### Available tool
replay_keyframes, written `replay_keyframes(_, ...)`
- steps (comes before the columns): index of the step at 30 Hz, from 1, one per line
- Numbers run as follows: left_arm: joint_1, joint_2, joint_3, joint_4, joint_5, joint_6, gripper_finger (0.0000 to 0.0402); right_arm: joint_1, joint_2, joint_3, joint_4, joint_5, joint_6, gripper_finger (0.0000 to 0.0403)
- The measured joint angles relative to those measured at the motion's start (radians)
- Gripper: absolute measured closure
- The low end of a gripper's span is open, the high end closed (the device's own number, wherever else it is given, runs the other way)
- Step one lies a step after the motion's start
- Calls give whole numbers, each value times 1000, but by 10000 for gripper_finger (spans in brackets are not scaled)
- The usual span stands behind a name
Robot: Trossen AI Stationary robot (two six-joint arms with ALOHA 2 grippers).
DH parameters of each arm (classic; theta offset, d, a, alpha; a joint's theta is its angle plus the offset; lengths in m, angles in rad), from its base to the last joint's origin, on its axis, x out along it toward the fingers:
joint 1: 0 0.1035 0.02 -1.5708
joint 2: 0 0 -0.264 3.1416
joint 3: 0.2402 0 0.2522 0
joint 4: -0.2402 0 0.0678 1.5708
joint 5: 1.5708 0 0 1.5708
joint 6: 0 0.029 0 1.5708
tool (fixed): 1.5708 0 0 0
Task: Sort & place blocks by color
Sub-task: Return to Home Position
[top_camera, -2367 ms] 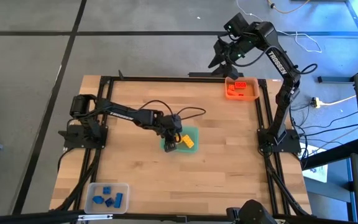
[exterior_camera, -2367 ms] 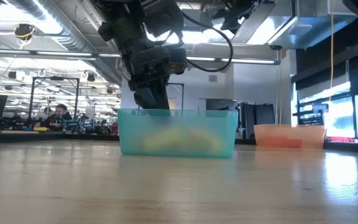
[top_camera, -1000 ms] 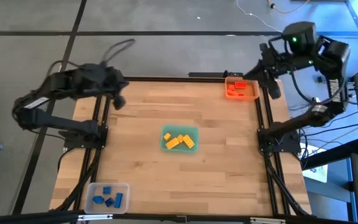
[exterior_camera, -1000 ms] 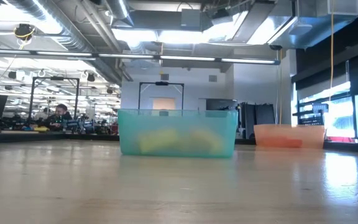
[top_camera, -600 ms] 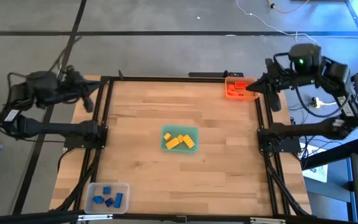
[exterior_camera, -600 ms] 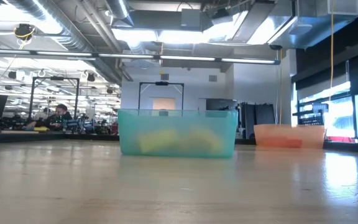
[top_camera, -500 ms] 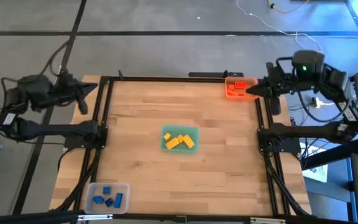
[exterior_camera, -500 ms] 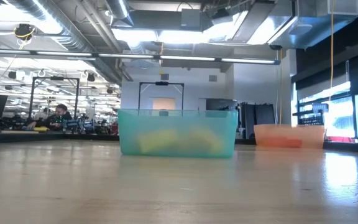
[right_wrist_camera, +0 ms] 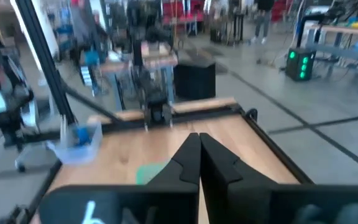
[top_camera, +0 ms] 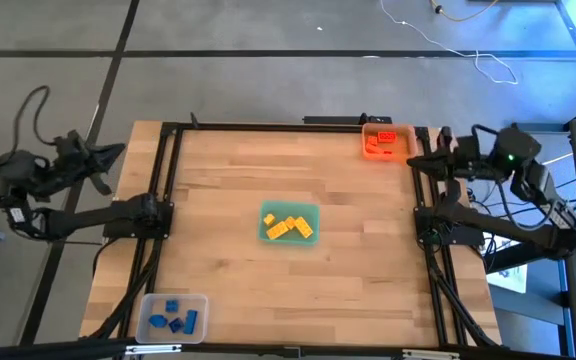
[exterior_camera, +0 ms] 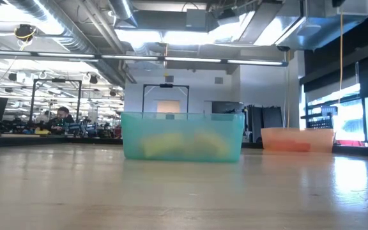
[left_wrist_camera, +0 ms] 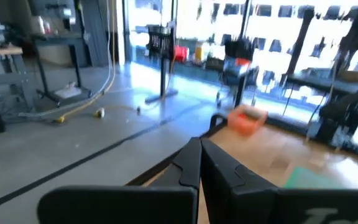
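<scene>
Three piles of blocks (top_camera: 288,227) sorted; look light, hard, slick, so pinch flat sides. Both clenched empty: left tool (left_wrist_camera: 199,143), right tool (right_wrist_camera: 198,138), past tabletop (top_camera: 218,180) edges.

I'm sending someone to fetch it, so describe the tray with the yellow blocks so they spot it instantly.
On the wooden table, the green tray sits alone near the middle, holding yellow blocks. The orange tray and clear tray sit at corners instead.

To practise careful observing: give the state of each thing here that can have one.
Left claw: shut, beyond the table's left edge.
Right claw: shut, by the right edge.
Green tray: holds yellow blocks.
Orange tray: holds orange-red blocks.
Clear tray: holds blue blocks.
</scene>
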State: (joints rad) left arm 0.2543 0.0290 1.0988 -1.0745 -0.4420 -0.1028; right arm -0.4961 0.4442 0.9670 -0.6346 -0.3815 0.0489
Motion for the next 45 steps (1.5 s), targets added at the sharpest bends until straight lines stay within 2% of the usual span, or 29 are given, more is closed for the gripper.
replay_keyframes(9,-2,-23,13,24,66,63,401,0,-253,-201,95,55,128,403)
replay_keyframes(18,-1,-23,14,29,67,79,401,0,-445,-308,136,73,134,403)
replay_keyframes(25,-2,-23,14,27,68,79,402,0,-438,-304,147,75,106,403)
replay_keyframes(29,-1,-23,2,63,69,79,402,0,-441,-338,249,69,100,403)
replay_keyframes(34,-2,-23,-101,185,94,97,401,0,-441,-453,394,41,107,403)
replay_keyframes(40,-2,-23,-303,371,97,123,401,0,-441,-635,640,29,184,403)
replay_keyframes(45,-2,-23,-465,559,96,138,401,0,-441,-740,749,21,212,403)
